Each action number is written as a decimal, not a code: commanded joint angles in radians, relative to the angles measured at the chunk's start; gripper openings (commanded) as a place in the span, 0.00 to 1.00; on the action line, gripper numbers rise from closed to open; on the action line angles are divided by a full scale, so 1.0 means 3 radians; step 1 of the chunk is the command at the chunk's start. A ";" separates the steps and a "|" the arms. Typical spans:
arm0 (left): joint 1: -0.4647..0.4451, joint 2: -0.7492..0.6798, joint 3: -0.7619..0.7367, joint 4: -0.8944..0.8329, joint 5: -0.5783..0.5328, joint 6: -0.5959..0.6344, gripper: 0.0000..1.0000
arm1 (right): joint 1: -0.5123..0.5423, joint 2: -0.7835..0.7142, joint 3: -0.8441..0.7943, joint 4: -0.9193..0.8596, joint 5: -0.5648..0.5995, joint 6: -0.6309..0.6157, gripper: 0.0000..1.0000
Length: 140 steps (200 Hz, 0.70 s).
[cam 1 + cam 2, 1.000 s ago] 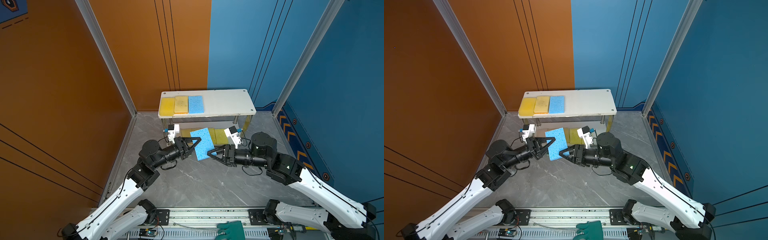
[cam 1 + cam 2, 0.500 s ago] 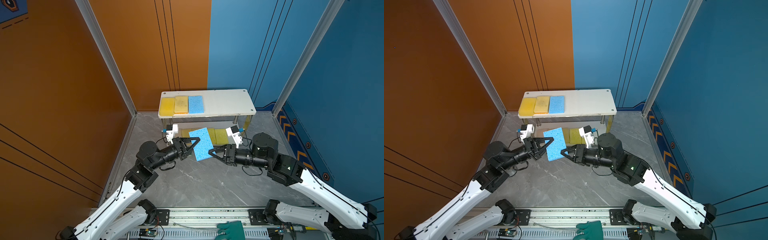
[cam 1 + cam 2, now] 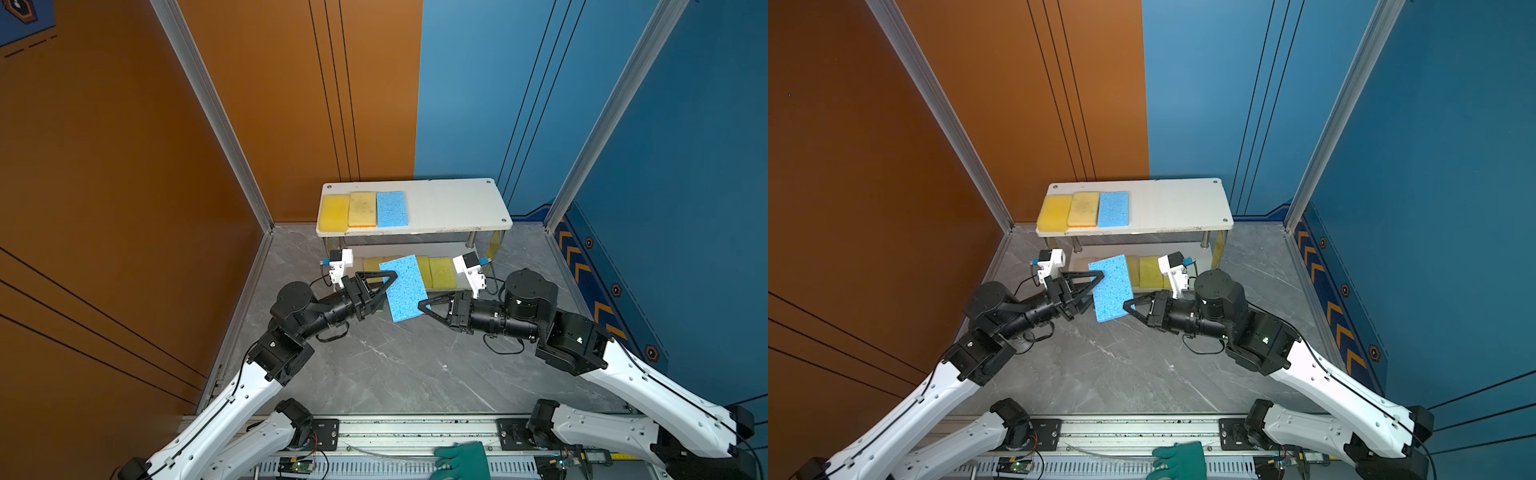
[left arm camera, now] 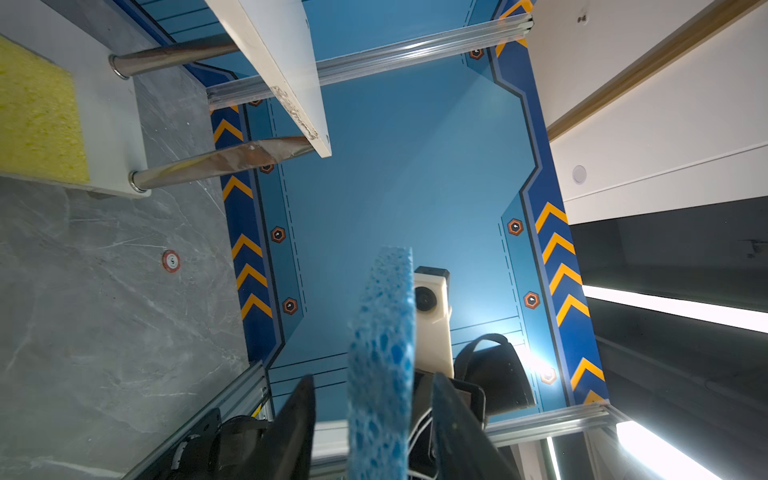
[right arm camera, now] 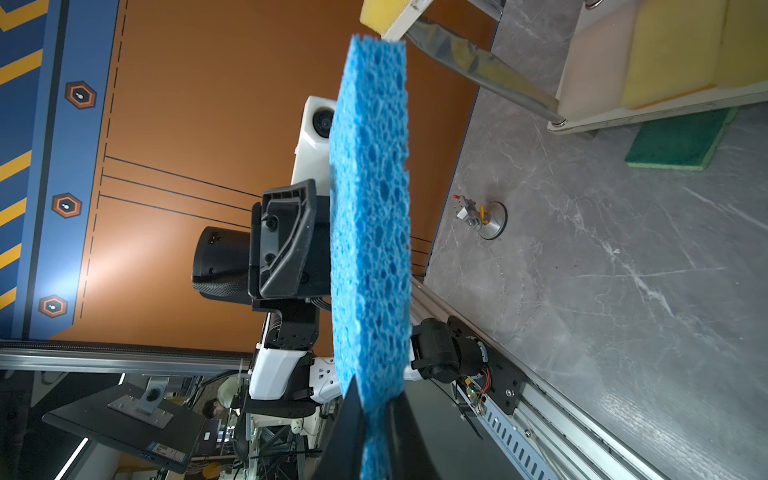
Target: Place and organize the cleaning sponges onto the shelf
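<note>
Hanging before the front edge of the shelf (image 3: pixel 449 203), the blue sponge (image 3: pixel 405 289) is pinched at one edge by the right gripper (image 5: pixel 376 409), the left gripper (image 4: pixel 372 380) standing released around it; light and soft, it likely bends, so a deeper hold seems safer.

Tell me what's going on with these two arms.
Both arms meet at one blue sponge, held in the air before the shelf. The right gripper is shut on one side of it; the left gripper has its jaws open around the other side, so it looks like a hand-over. The top board holds a row of three sponges, yellow sponges lie on the lower board, and a green sponge sits on the floor beside it.
</note>
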 commanded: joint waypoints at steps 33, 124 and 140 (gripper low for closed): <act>0.0084 0.0634 0.0812 -0.0291 -0.0056 0.0257 0.60 | -0.0733 -0.0028 0.0480 -0.0339 -0.0346 -0.0082 0.08; -0.0137 0.1290 0.1724 -0.1173 -0.0266 0.0452 0.61 | -0.1428 0.0730 0.1504 -0.0623 -0.0965 -0.0054 0.07; -0.0124 0.1395 0.1930 -0.1479 -0.0234 0.0544 0.61 | -0.1444 0.0812 0.1599 -0.0623 -0.0959 -0.0085 0.07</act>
